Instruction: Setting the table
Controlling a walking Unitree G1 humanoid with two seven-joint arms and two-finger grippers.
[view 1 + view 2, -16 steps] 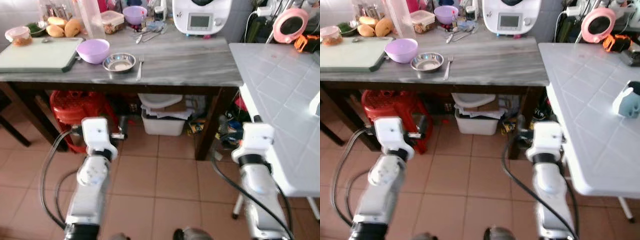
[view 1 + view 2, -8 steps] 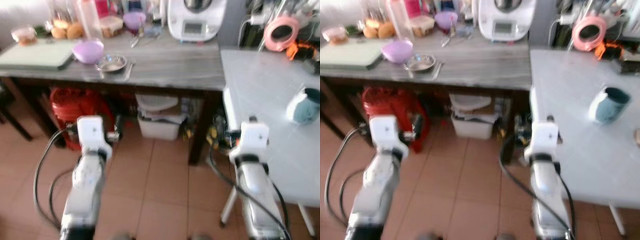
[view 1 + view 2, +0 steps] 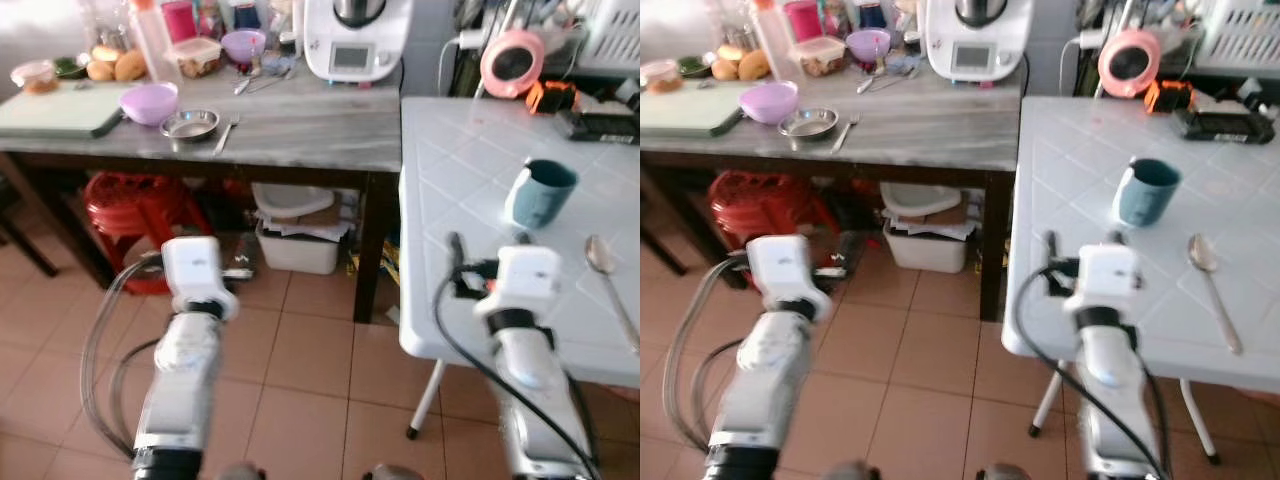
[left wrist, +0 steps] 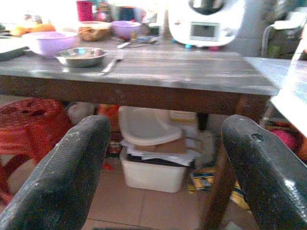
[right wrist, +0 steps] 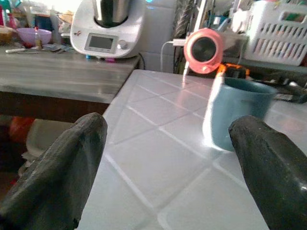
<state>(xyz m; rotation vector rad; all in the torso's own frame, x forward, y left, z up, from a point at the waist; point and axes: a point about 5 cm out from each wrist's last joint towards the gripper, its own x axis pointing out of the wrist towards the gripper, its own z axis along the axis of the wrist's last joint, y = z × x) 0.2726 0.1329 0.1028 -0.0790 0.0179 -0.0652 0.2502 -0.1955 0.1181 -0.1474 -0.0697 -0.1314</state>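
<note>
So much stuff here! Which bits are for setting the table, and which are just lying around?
For the job: teal mug, spoon, white table, fork, steel bowl, lilac bowl.

Lying about: kitchen machine, pink mirror, red stool, cutting board.

Left gripper fingers spread; right gripper likewise
</note>
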